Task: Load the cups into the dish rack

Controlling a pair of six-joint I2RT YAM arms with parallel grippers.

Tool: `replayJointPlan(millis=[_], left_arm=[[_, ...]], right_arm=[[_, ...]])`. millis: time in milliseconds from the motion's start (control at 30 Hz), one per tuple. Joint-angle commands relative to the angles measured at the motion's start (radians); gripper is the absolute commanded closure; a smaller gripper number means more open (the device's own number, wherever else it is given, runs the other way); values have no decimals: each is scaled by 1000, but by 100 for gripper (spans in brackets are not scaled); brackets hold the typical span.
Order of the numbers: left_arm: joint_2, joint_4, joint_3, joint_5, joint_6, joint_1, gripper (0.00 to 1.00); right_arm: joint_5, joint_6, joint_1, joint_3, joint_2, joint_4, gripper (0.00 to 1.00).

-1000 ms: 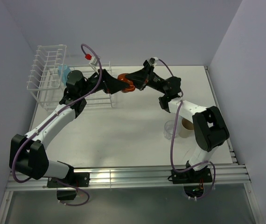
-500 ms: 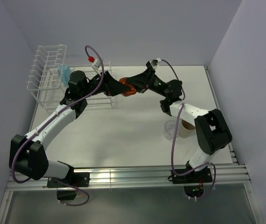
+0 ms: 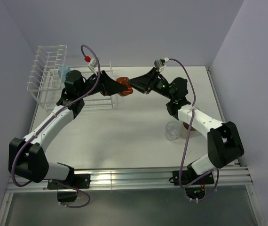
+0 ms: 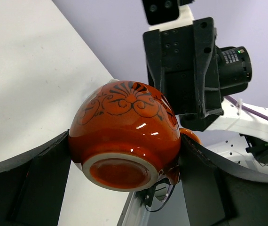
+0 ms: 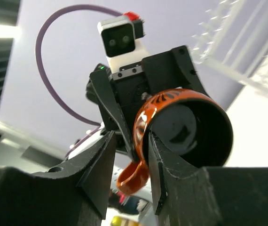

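Left gripper [image 3: 115, 87] clamped on red-orange cup [image 4: 124, 134] mid-air — right gripper [image 5: 131, 157] straddles its rim, grip unclear.

A white worktop [image 3: 134, 127] fills the middle of the room, closed in by pale lilac walls [image 3: 138, 28] at the back and on both sides. Along its near edge run silver slotted metal rails [image 3: 124, 179], and a narrower metal strip [image 3: 215, 89] lines its right edge. Below the rails lies a dull grey surface [image 3: 134, 207].
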Motion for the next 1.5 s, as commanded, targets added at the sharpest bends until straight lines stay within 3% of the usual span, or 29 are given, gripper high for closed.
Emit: replayJointPlan(millis=[0,167,467,700,933,1300,1467], left_arm=[[-27,-5,11,-25,-6,40,100],[-34,-28,19,-25,6,60,100],[-17,-155,97,-51,50,134,100],[98,-512,370,-304,212,160,100],[346,-764,646,-638,302,160,100],[703,-1021,1109,-882,379,160,100],[782,-1049,1151,-925,382,162,100]], right_arm=[[64,-123,-17,11,-89,-106,59],[133,-251,-17,31,-123,-293,58],[248,-360,-39,12,-143,-454,58],[343,-498,-42,25,-186,-621,58],[391,-582,-40,47,-217,-730,58],[380,-634,-42,54,-181,-767,58],[369,-643,-40,54,-155,-766,58]])
